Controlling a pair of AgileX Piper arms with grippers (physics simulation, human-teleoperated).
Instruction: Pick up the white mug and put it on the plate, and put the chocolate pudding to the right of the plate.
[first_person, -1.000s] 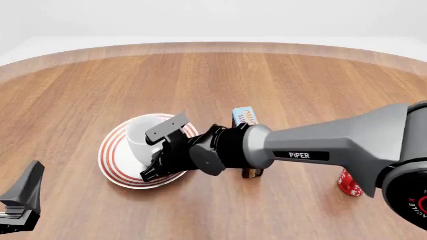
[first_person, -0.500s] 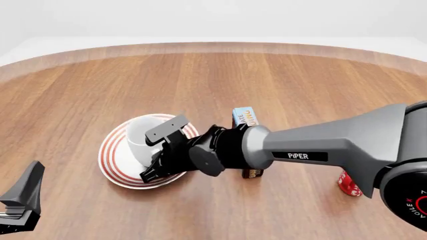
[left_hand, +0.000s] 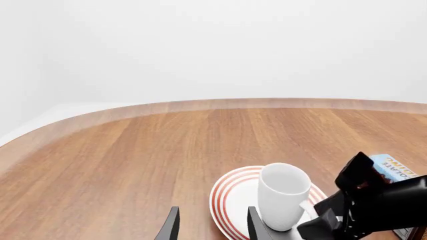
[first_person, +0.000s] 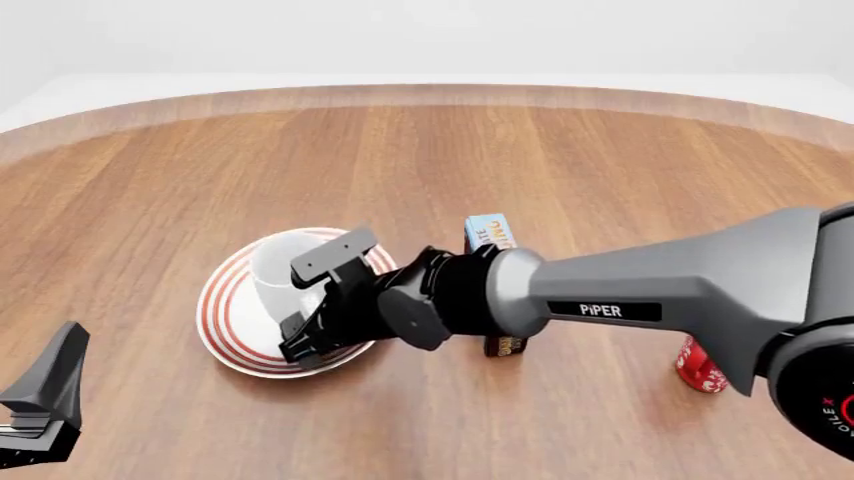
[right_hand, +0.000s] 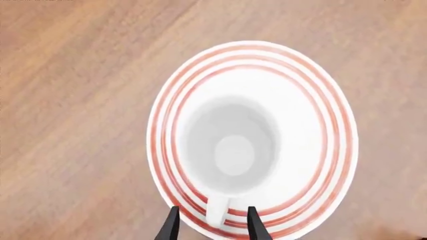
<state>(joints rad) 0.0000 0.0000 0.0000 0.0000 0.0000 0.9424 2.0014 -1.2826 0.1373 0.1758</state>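
Note:
The white mug (first_person: 274, 270) stands upright on the red-ringed plate (first_person: 220, 315). From straight above, the right wrist view shows the mug (right_hand: 230, 145) centred on the plate (right_hand: 339, 145). My right gripper (first_person: 296, 310) hovers over the mug's near side and is open. The mug's handle lies in the gap of the right gripper (right_hand: 211, 227) and touches neither finger. The chocolate pudding (first_person: 489, 233) lies just right of the plate, mostly hidden behind my right arm. My left gripper (left_hand: 211, 227) is open and empty, well back at the near left (first_person: 54, 390).
A small red mug (first_person: 697, 368) stands at the near right, partly behind the right arm. The wooden table's curved far edge (first_person: 427, 95) runs across the back. The left wrist view also takes in the plate (left_hand: 230, 197), mug (left_hand: 283, 192) and pudding (left_hand: 393, 167).
Almost nothing. The right gripper has drifted very slightly over the plate. Mug, plate, pudding and left arm have stayed where they were.

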